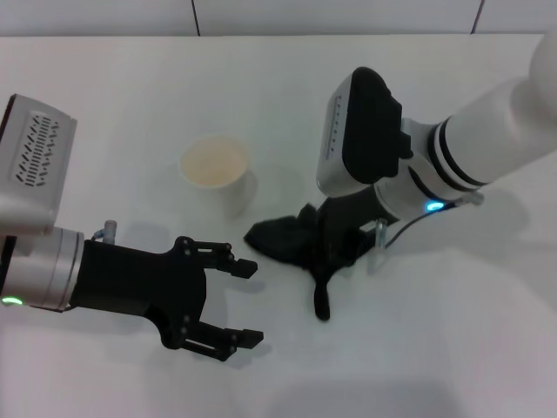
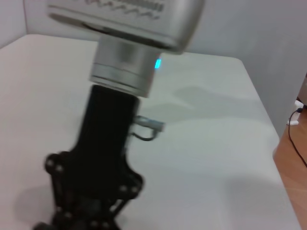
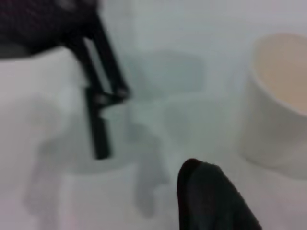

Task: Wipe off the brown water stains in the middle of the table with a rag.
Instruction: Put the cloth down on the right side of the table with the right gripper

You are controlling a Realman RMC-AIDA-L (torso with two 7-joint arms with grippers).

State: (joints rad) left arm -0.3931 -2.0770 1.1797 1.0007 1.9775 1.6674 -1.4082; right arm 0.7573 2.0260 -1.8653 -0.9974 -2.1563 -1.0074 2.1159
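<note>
The dark rag (image 1: 283,239) lies bunched on the white table (image 1: 452,331) near the middle, its thin tail (image 1: 321,300) pointing toward me. My right gripper (image 1: 333,237) comes down onto the rag from the right and is shut on it. The rag's edge also shows in the right wrist view (image 3: 211,201). The brown water stains are not in view; no bare stain shows around the rag. My left gripper (image 1: 246,304) is open and empty, low at the front left, a short way from the rag.
A white paper cup (image 1: 218,175) stands upright just left of the rag and behind the left gripper; it also shows in the right wrist view (image 3: 278,105). The left wrist view shows the right arm's wrist (image 2: 124,72) over the table (image 2: 216,158).
</note>
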